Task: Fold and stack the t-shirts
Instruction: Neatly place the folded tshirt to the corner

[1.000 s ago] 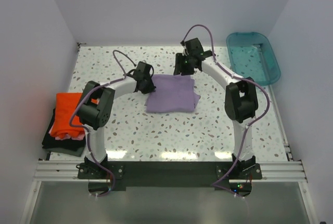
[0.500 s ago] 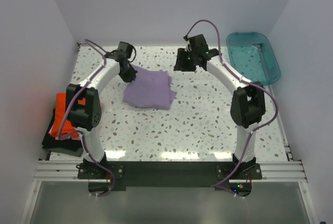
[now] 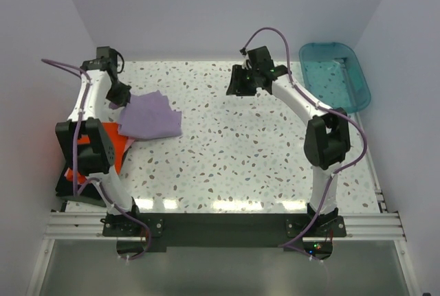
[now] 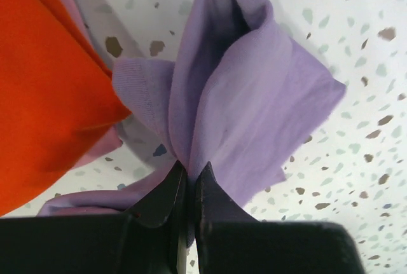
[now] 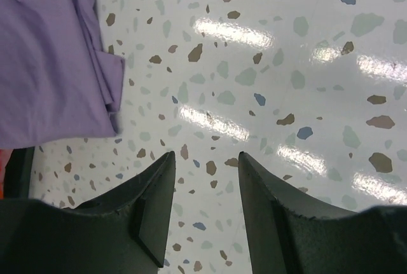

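Left pincer (image 4: 187, 178) clamped on a bunched edge of the folded lavender-purple cloth t-shirt (image 3: 150, 117), at the left of the speckled bench (image 3: 261, 152), just beside the orange-red cloth t-shirt (image 3: 110, 139); right pincer (image 5: 206, 159) apart, idle; single-point hold risks unfolding it

Shirts several: lavender shirt (image 3: 150, 117), orange shirt (image 4: 44, 83), pink shirt, dark shirts (image 3: 72, 191). Teal tub (image 3: 335, 73) one. Claws two: left claw (image 4: 189, 171), right claw (image 5: 205, 159).

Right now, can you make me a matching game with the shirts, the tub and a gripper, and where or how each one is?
1. lavender t-shirt
2. orange t-shirt
3. teal tub
4. right gripper

a. open, holding nothing
b. far right corner
c. pinched in the left gripper
d. at the left edge

Pairs: 1-c, 2-d, 3-b, 4-a
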`<move>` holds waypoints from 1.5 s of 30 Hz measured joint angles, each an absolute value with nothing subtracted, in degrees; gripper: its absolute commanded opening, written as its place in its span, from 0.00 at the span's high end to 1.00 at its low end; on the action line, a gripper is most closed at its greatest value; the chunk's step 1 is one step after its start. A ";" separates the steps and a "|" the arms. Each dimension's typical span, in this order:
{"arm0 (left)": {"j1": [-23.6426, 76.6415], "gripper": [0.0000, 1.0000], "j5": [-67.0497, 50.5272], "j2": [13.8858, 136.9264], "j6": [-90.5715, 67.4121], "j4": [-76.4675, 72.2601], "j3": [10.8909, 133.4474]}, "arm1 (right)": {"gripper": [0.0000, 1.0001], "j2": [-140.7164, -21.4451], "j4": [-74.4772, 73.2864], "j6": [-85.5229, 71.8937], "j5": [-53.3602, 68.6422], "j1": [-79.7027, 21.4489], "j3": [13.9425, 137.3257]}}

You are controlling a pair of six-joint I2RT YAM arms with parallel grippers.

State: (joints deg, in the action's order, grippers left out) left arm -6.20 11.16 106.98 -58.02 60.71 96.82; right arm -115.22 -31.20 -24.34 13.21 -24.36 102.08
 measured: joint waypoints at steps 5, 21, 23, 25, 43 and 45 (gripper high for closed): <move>-10.55 1.00 11.16 104.25 -59.72 63.13 100.92 | 0.53 -115.24 -31.22 -24.69 13.43 -25.52 102.54; -16.67 1.00 11.18 102.78 -61.98 66.13 111.11 | 0.53 -117.19 -31.40 -24.88 13.69 -28.14 105.78; -17.56 1.00 11.18 102.74 -61.98 66.26 111.11 | 0.53 -117.38 -31.42 -24.91 13.72 -28.21 106.30; -18.31 1.00 11.18 102.74 -61.98 66.57 111.11 | 0.53 -117.56 -31.44 -24.88 13.72 -28.27 106.74; -22.63 1.00 10.94 100.16 -60.45 67.05 114.17 | 0.53 -117.86 -31.68 -24.91 14.11 -29.15 106.83; -23.03 1.00 10.94 99.50 -60.29 67.11 114.15 | 0.53 -117.86 -31.68 -24.88 14.11 -29.28 106.83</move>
State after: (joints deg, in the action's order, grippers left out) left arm -23.03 10.94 99.50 -60.29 67.11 114.15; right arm -117.86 -31.68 -24.88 14.11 -29.28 106.83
